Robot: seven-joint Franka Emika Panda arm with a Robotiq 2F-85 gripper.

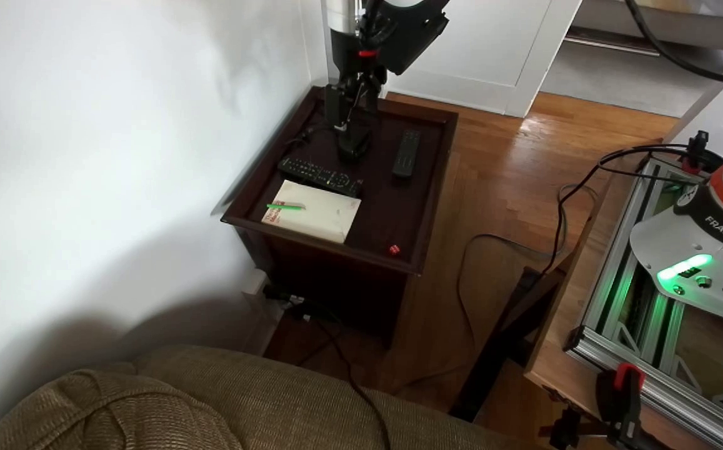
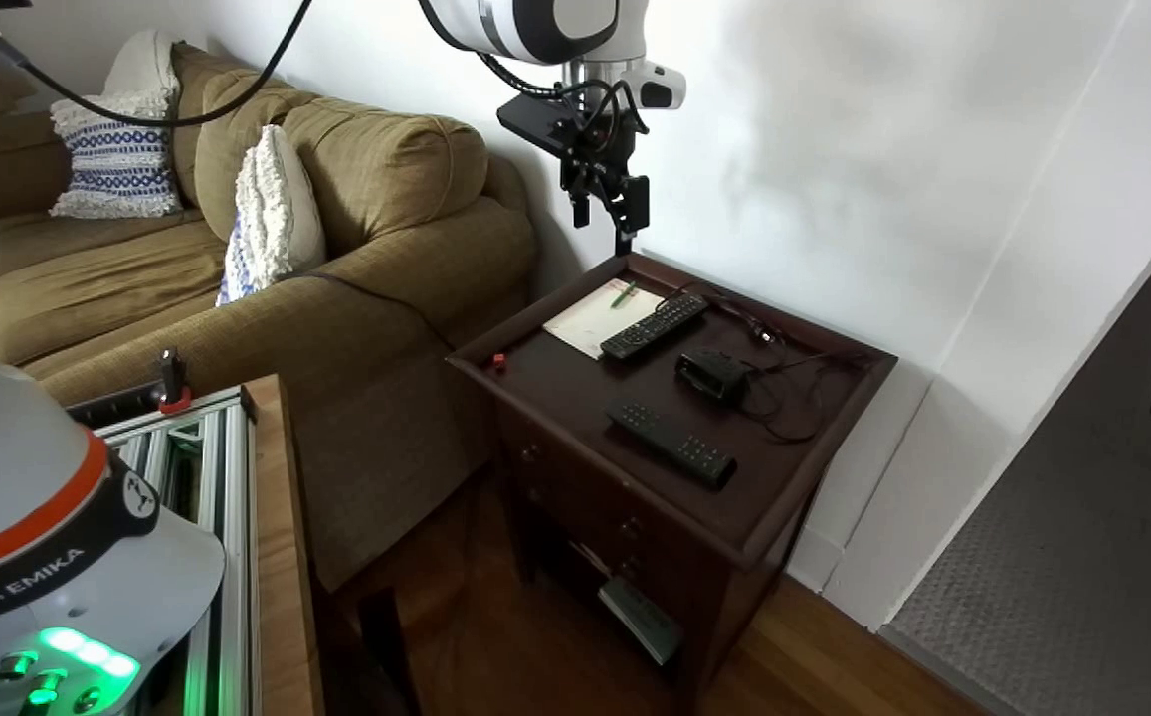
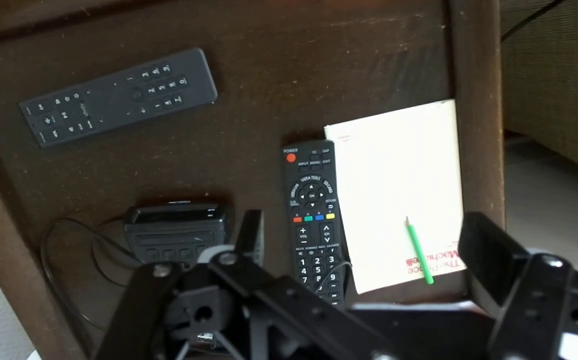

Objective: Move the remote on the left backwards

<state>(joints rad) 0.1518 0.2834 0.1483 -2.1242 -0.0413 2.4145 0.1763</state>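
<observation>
Two dark remotes lie flat on the small table, and which counts as left differs between views. The button-rich remote with a red power button (image 3: pixel 312 200) lies against the pale book; it is left in an exterior view (image 1: pixel 320 176). A thin cord crosses its number keys, and its lower end is hidden by my gripper. The smoother grey-black remote (image 3: pixel 119 97) lies apart at the wrist view's left; it also shows in an exterior view (image 2: pixel 671 443). My gripper (image 3: pixel 368 245) is open and empty above the table, fingers wide apart. It shows in both exterior views (image 1: pixel 355 119) (image 2: pixel 603 224).
The pale book (image 3: pixel 398 180) carries a green pencil (image 3: pixel 420 252). A black device (image 2: pixel 714 375) with loose cords sits between the remotes. A red die (image 1: pixel 393 249) lies near the table's edge. The dark wooden table (image 1: pixel 386 219) has a raised rim and stands against the white wall.
</observation>
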